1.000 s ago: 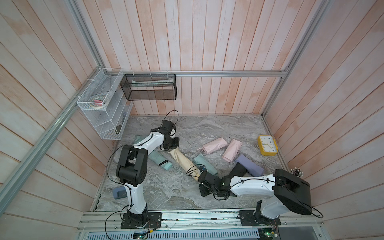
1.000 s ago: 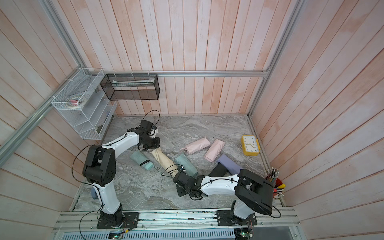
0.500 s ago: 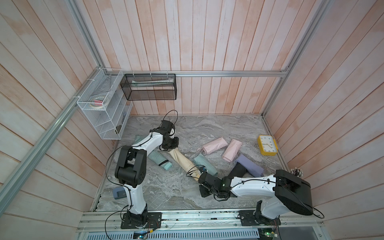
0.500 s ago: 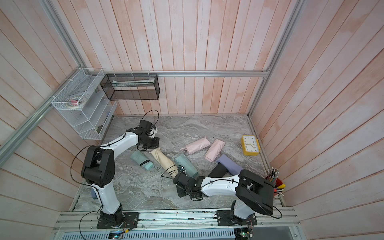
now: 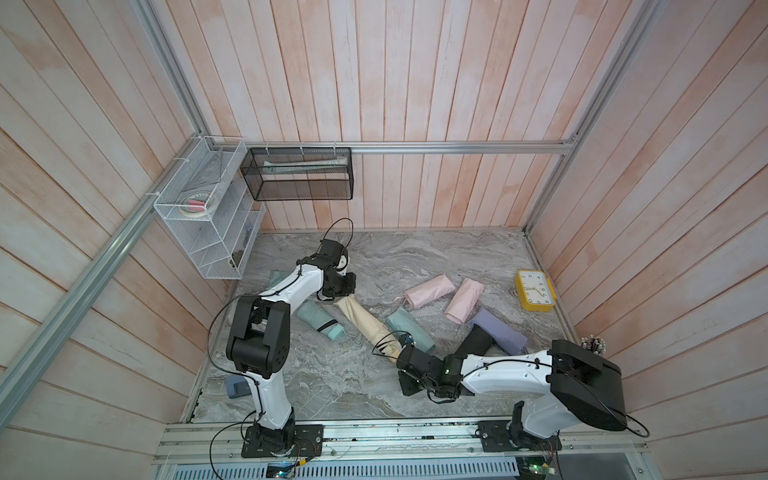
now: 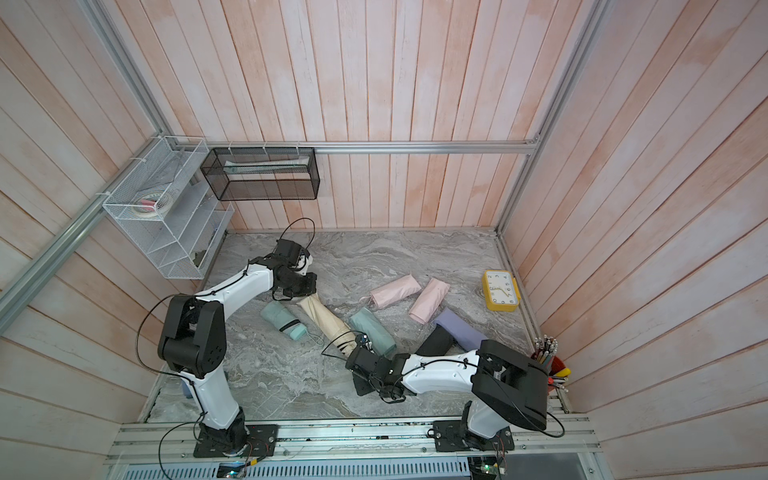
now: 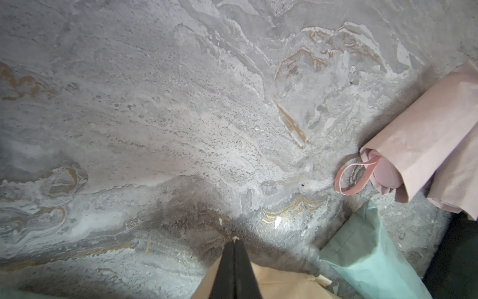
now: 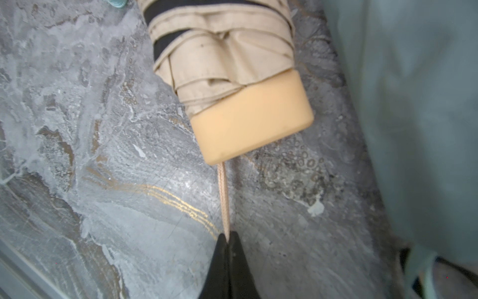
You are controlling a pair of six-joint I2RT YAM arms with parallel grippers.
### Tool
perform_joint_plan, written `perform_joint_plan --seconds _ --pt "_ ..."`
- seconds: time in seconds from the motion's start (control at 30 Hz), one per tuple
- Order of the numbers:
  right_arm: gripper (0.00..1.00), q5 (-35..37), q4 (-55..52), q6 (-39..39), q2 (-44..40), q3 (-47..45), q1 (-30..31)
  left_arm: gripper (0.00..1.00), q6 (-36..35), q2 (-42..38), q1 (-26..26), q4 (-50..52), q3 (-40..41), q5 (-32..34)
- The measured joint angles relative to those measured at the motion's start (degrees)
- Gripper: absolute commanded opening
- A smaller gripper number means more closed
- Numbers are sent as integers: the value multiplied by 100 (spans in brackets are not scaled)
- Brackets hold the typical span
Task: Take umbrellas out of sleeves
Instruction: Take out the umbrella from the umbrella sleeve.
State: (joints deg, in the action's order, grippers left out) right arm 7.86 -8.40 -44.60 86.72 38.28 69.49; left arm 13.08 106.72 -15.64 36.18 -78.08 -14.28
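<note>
A cream-yellow sleeve (image 5: 357, 318) (image 6: 320, 316) lies slantwise on the marble floor. My left gripper (image 5: 343, 293) (image 7: 234, 242) is shut on its far, closed end. The cream umbrella (image 8: 219, 46) sticks out of the sleeve's near mouth, showing pleated fabric and its stubby handle (image 8: 253, 121). A thin wrist cord (image 8: 223, 196) runs taut from the handle into my right gripper (image 8: 227, 236) (image 5: 398, 354), which is shut on it. A mint umbrella (image 5: 322, 322) with a black strap lies bare beside the sleeve.
A mint sleeve (image 5: 409, 332) lies against the cream one. Two pink sleeved umbrellas (image 5: 428, 289) (image 5: 463, 300), a lavender one (image 5: 498, 332) and a black one (image 5: 473, 345) lie to the right. A yellow clock (image 5: 535, 290), white wire shelf (image 5: 208, 220) and black mesh basket (image 5: 301, 174) line the walls.
The right arm has held almost still with the cord. The left arm has edged slightly leftward, and both grippers have stayed shut.
</note>
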Motion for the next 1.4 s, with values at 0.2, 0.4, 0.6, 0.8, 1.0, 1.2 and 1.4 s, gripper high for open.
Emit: perform_joint_plan --seconds 0.2,0.4,0.6,0.8,1.0,1.2,1.4 --pt "0 0 -66 -22 -26 0 24 0 0 -24 20 4 4 2" --pt "0 0 -98 -22 -37 0 39 0 -22 -79 50 13 4 39" --pt "0 4 -107 -22 -37 0 50 0 -66 -83 98 61 4 90" --pt "0 11 -133 -24 -50 0 61 0 -111 -83 140 140 -46 127" --pt "0 20 -192 -39 -74 -7 81 0 -136 -87 216 164 -109 127" --pt "0 22 -190 -42 -81 -13 87 0 -153 -87 297 205 -162 127" --pt "0 26 -179 -63 -85 -24 94 0 -162 -87 393 227 -254 125"
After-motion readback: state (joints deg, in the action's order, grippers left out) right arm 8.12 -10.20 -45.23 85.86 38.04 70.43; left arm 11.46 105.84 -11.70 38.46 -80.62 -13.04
